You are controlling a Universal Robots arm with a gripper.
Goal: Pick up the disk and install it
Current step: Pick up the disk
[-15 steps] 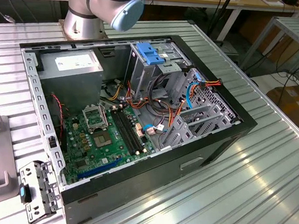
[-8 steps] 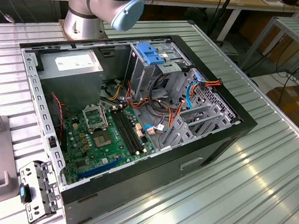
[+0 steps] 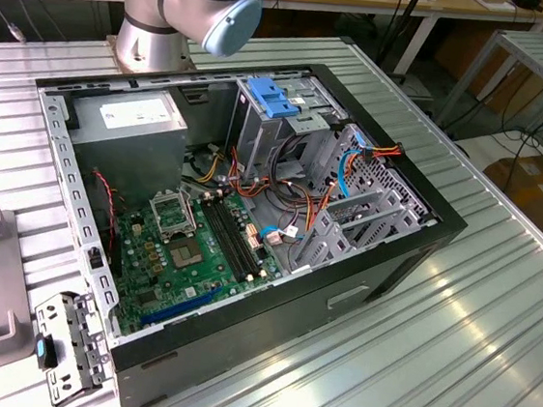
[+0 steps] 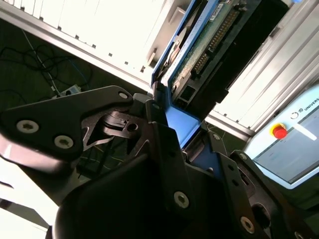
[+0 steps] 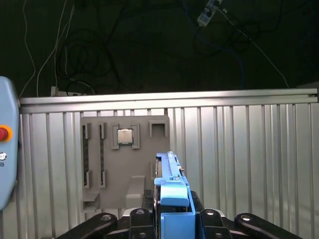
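Now: gripper (image 5: 172,221) closed narrow on the disk (image 5: 169,174), held edge-on by its blue rails. Exterior view: drive cage (image 3: 277,107) at 1 o'clock from motherboard (image 3: 199,245).

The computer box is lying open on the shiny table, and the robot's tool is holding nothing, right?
Not quite. The black tool is shut on the flat rectangular disk with blue plastic side rails, as both wrist views show. The black computer case does lie open on the ribbed metal table, seen in the exterior view.
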